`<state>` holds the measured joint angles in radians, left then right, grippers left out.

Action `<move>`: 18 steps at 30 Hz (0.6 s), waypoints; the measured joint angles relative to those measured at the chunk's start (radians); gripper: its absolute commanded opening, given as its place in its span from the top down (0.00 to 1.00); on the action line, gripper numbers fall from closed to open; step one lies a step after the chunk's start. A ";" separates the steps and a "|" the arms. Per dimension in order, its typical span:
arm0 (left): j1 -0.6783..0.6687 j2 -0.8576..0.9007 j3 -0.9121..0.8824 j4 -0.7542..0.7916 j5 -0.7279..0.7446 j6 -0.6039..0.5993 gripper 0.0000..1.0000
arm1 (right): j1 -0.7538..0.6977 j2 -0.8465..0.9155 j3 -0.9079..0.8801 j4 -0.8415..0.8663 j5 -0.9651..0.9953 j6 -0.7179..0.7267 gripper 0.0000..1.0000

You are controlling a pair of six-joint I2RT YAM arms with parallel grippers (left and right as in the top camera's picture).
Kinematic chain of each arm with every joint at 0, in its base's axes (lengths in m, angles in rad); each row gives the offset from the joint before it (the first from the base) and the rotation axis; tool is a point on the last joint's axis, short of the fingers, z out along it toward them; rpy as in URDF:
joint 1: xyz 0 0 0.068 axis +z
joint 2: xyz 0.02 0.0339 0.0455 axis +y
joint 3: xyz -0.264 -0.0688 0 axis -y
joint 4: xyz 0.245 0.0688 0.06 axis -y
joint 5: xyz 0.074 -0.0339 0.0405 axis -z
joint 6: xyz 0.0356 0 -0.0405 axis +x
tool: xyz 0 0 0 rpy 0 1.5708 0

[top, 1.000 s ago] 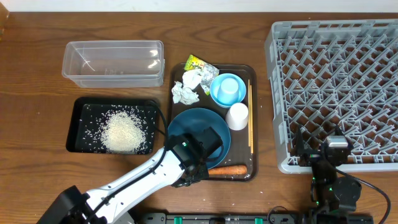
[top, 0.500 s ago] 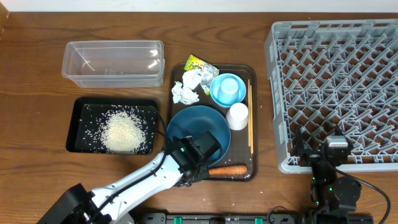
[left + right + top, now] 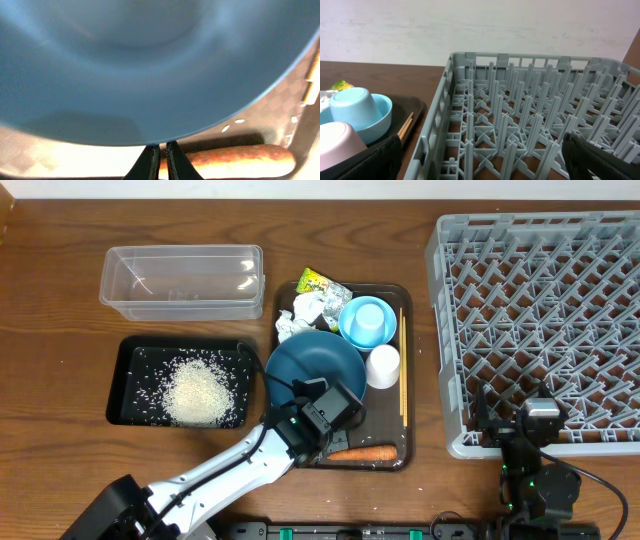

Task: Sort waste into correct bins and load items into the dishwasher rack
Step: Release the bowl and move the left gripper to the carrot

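My left gripper [image 3: 318, 410] is shut and empty against the near rim of the big dark-blue bowl [image 3: 315, 365], which rests on the brown serving tray [image 3: 396, 462]. In the left wrist view the bowl [image 3: 140, 65] fills the frame above the closed fingertips [image 3: 161, 148], with the orange carrot [image 3: 235, 157] lying below. The carrot [image 3: 365, 451] lies at the tray's front edge. Tissues [image 3: 300, 312], the wrapper [image 3: 315, 281], the light-blue bowl [image 3: 368, 323], a white cup [image 3: 381, 366] and chopsticks [image 3: 402, 370] sit on the tray. My right gripper [image 3: 482, 160] is open and empty at the rack's [image 3: 545, 320] front edge.
The clear tub [image 3: 182, 280] stands at the back left. The black tray [image 3: 135, 355] in front of it holds a pile of rice [image 3: 198, 393]. A few rice grains [image 3: 239, 121] lie on the serving tray. The rack [image 3: 520, 115] fills the right wrist view.
The left gripper has pushed the dark-blue bowl toward the back of the serving tray, over part of the tissues. The right arm has not moved.
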<state>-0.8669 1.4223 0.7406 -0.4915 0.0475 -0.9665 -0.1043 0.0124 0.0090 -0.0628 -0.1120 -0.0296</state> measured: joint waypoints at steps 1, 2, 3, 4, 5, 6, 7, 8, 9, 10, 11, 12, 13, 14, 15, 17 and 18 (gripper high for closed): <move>0.000 0.000 0.000 -0.011 0.007 0.002 0.87 | 0.000 0.000 0.000 0.000 0.000 0.000 0.01; 0.000 0.000 0.000 -0.020 0.020 0.004 0.84 | 0.000 0.000 0.000 0.000 0.000 0.000 0.01; 0.000 -0.002 0.000 -0.024 0.034 0.013 0.79 | 0.000 0.000 0.000 0.000 0.000 0.000 0.01; 0.000 -0.005 0.000 -0.024 0.050 0.027 0.73 | 0.000 0.000 0.000 0.000 0.000 0.000 0.01; 0.000 -0.011 0.001 -0.023 0.067 0.037 0.67 | 0.000 0.000 0.000 0.000 0.000 0.000 0.01; -0.003 -0.018 0.003 -0.017 0.086 0.061 0.65 | 0.000 0.000 0.000 0.000 0.000 0.000 0.01; -0.005 -0.023 0.005 -0.011 0.097 0.074 0.65 | 0.000 0.000 0.000 0.000 0.000 0.000 0.01; -0.011 -0.027 0.008 -0.005 0.108 0.094 0.64 | 0.000 0.000 0.000 0.000 0.000 0.000 0.01; -0.021 -0.031 0.012 0.000 0.115 0.127 0.64 | 0.000 0.000 0.000 0.000 0.000 0.000 0.01; -0.033 -0.032 0.016 0.002 0.124 0.168 0.64 | 0.000 0.000 0.000 0.000 0.000 0.000 0.01; -0.043 -0.032 0.018 0.003 0.130 0.198 0.62 | 0.000 0.000 0.000 0.000 0.000 0.000 0.01; -0.058 -0.032 0.018 0.002 0.134 0.240 0.59 | 0.000 0.000 0.000 0.000 0.000 0.000 0.01; -0.069 -0.032 0.018 0.003 0.137 0.282 0.55 | 0.000 0.000 0.000 0.000 0.000 0.000 0.01; -0.089 -0.032 0.018 0.005 0.138 0.321 0.53 | 0.000 0.000 0.000 0.000 0.000 0.000 0.01; -0.103 -0.032 0.018 0.008 0.137 0.354 0.51 | 0.000 0.000 0.000 0.000 0.000 0.000 0.01; -0.133 -0.032 0.018 0.013 0.132 0.428 0.47 | 0.000 0.000 0.000 0.000 0.000 0.000 0.01; -0.143 -0.032 0.018 0.014 0.126 0.450 0.44 | 0.000 0.000 0.000 0.000 0.000 0.000 0.01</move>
<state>-1.0100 1.3907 0.7589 -0.4774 0.1730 -0.5163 -0.1043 0.0124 0.0090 -0.0628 -0.1123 -0.0292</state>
